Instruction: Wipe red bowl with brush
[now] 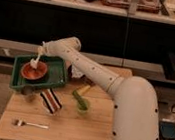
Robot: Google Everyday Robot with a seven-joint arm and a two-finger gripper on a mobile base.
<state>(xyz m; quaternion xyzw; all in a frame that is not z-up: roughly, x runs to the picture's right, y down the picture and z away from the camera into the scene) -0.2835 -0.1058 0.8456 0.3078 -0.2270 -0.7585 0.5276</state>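
The red bowl sits in a dark green tray at the left end of the wooden table. The cream-white brush stands tilted above the bowl's far side, its lower end reaching the bowl's inside. My gripper is at the brush's upper end, above the tray's back edge, at the tip of the white arm that reaches in from the right. The brush appears held in it.
A striped cloth lies on the table by the tray's front right corner. A light green cup with a yellow-green utensil stands mid-table. A metal fork lies near the front left edge. Dark shelving runs behind the table.
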